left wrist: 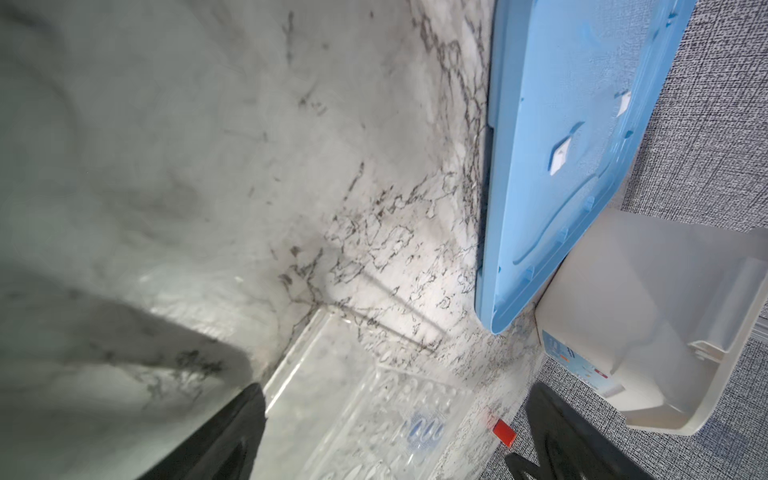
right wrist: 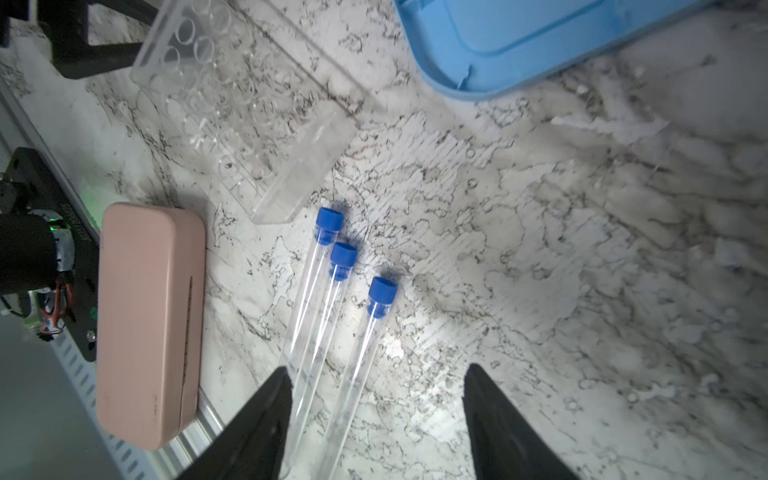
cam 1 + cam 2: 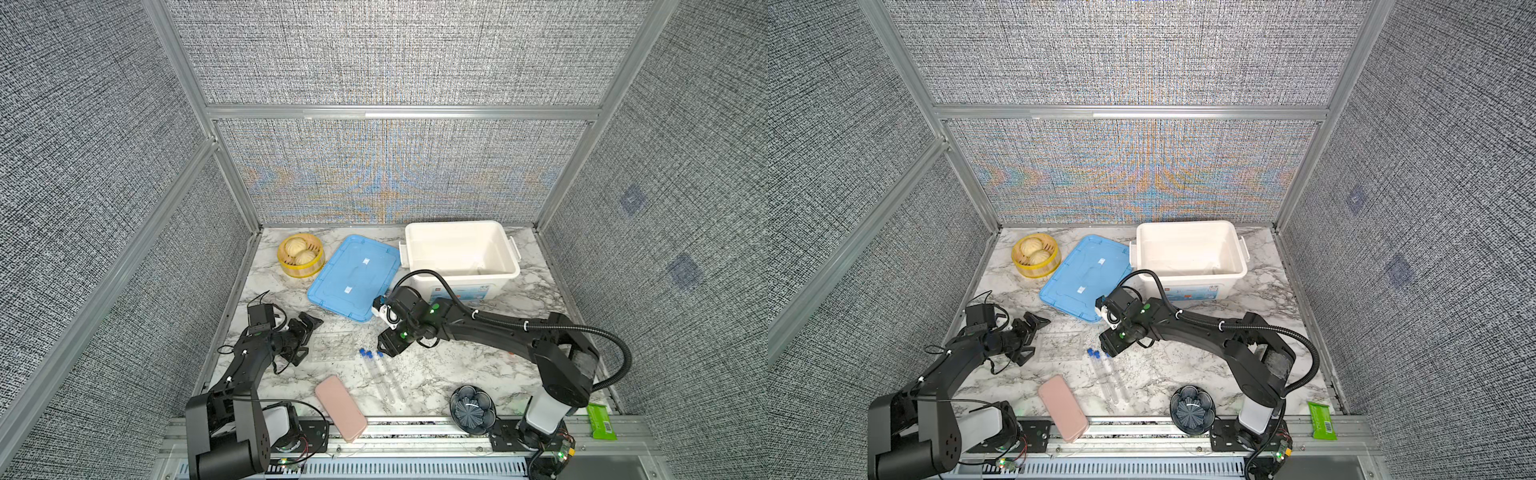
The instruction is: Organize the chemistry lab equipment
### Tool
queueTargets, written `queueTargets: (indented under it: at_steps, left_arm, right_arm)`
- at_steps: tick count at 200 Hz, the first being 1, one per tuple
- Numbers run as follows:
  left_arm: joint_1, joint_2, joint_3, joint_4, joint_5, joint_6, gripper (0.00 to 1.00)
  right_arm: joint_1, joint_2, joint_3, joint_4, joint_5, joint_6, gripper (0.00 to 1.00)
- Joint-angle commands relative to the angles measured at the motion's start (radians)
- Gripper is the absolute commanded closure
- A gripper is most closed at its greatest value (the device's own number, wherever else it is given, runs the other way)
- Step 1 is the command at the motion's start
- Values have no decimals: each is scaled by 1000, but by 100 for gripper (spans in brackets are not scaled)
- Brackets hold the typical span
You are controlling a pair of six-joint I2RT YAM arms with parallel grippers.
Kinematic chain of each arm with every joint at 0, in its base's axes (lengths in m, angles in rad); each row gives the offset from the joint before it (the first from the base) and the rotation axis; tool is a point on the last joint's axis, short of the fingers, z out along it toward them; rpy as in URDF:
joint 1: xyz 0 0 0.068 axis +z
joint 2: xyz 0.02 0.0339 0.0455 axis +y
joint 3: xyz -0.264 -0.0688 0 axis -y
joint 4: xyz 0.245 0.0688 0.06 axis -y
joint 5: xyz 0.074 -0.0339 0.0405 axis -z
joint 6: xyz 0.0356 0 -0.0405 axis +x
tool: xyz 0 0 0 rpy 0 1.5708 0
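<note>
Nearest to me in both top views, the pink case (image 3: 340,409) lies slantwise over the front edge of the marble worktop (image 3: 449,365), and just to its right the three blue-capped tubes (image 3: 380,376) lie flat on the worktop, caps pointing away from me. Just left of the caps lies the clear rack (image 3: 332,345); the left jaws stand wide apart at its left end with nothing in them, while the right jaws hang close by the capped ends of the tubes. Farther back I see the blue lid (image 3: 353,278), the open white bin (image 3: 457,249) and the yellow steamer basket (image 3: 303,272). Through the left wrist camera the jaws are well apart, the clear rack (image 1: 374,399) lying blurred between them, with the blue lid (image 1: 561,166) and the white bin (image 1: 665,332) beyond. Through the right wrist camera the jaws are apart and clamp nothing: one of the blue-capped tubes (image 2: 365,345) runs between them, the other two lie side by side next to one jaw, and whether that jaw touches them I cannot tell. The clear rack (image 2: 249,116) lies just past the caps, and the pink case (image 2: 149,324) lies near the tubes but apart from them.
</note>
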Motion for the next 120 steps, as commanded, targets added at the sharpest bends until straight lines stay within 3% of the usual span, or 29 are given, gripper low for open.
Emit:
queueTargets:
  at_steps: [1,70,120]
  left_arm:
    - [-15,-11,0,27,5,-15,1]
    - [-63,-31,-41,65,-7,-51,1]
    - [-107,-47,-64,91,-22,-89,1]
  right_arm:
    - [19,19,4,-41,10,49,38]
    - [45,117,70,-78,116,116,47]
    - [51,181,102,-72,80,153,50]
